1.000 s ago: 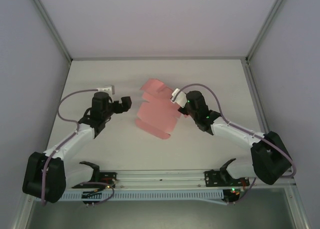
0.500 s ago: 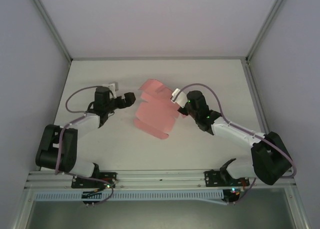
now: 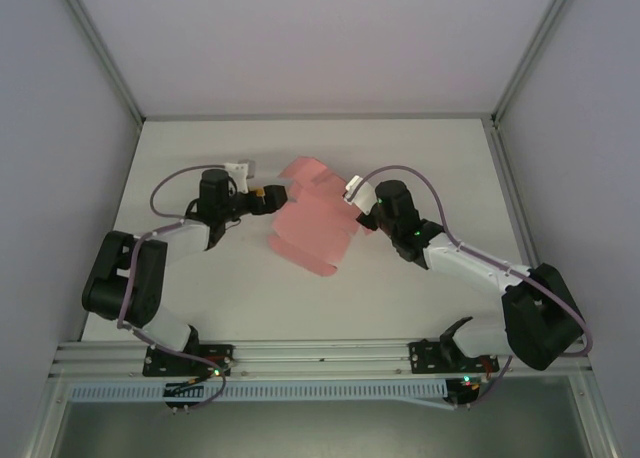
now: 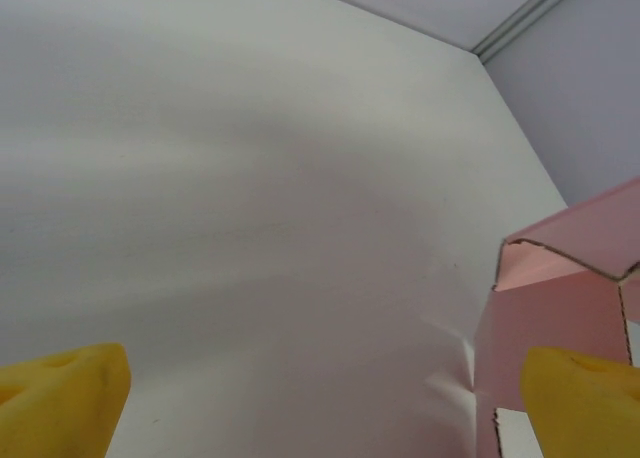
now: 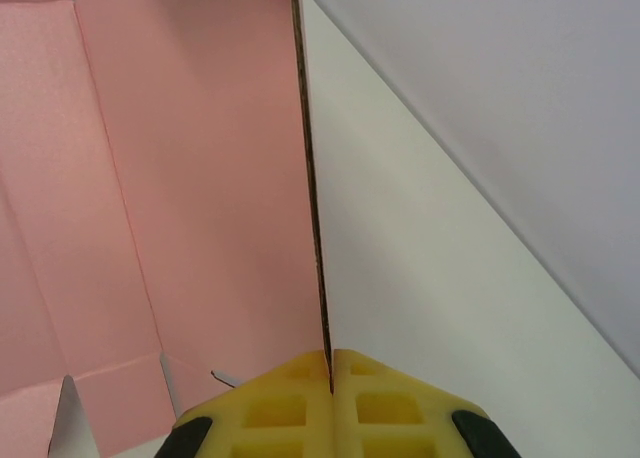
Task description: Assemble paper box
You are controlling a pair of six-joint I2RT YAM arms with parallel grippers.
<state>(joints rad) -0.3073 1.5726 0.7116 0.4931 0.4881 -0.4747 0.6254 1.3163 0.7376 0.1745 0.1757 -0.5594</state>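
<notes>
Right jaws clamp the right-hand flap of the paper box (image 3: 312, 223), the card standing edge-on between them! Left jaws gape wide at its left edge. Mid-frame on the tabletop (image 3: 420, 148), its long axis runs top to bottom, slightly slanted.

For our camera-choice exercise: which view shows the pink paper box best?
Top external: nearly the whole paper box shows, flaps and all. Right wrist gives inside panels and one upright wall; left wrist, one folded corner.
</notes>
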